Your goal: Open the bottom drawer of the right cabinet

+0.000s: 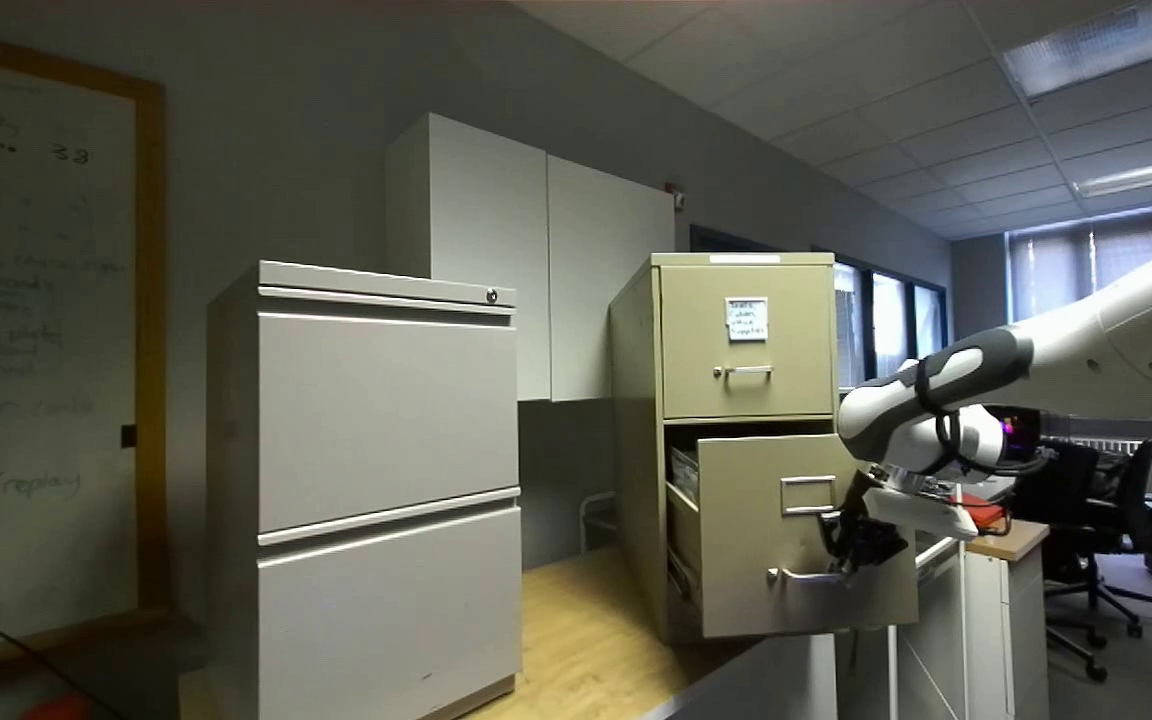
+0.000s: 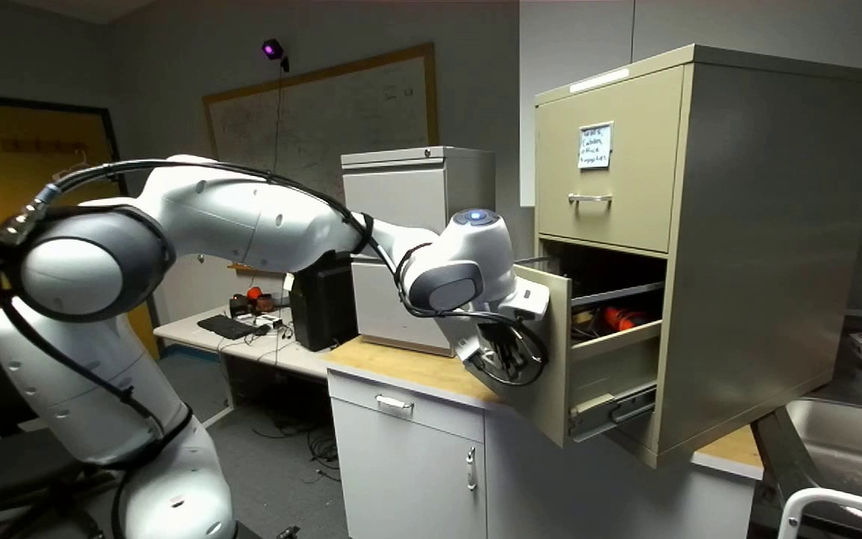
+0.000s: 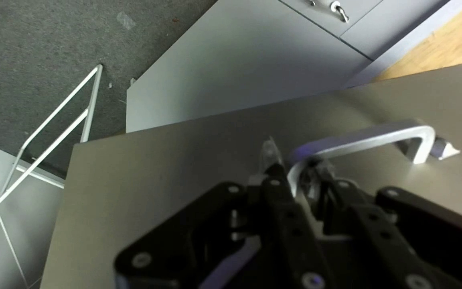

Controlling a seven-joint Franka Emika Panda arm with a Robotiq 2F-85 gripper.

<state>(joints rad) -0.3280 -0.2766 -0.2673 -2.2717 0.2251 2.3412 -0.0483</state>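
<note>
Tan cabinet (image 2: 760,224), bottom drawer (image 1: 771,530) open, hand (image 3: 294,165) apparently gripping handle (image 3: 369,141)

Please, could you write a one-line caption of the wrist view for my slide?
The black gripper closed on one end of the silver handle of the bottom drawer, grey carpet beyond.

My fingers (image 3: 289,220): black, tips translucent | handle (image 3: 367,141), between them: silver, violet-tinged nearest them | bottom drawer (image 1: 756,540), directly beyond them: tan | right cabinet (image 2: 768,239), past my fingers: tan, side greyer | paper (image 1: 747,318), above them: white, dark handwriting | floor (image 3: 62,48), well below them: flecked dark grey | worktop (image 2: 412,367), lower than they sit: pale, wood-grained
</note>
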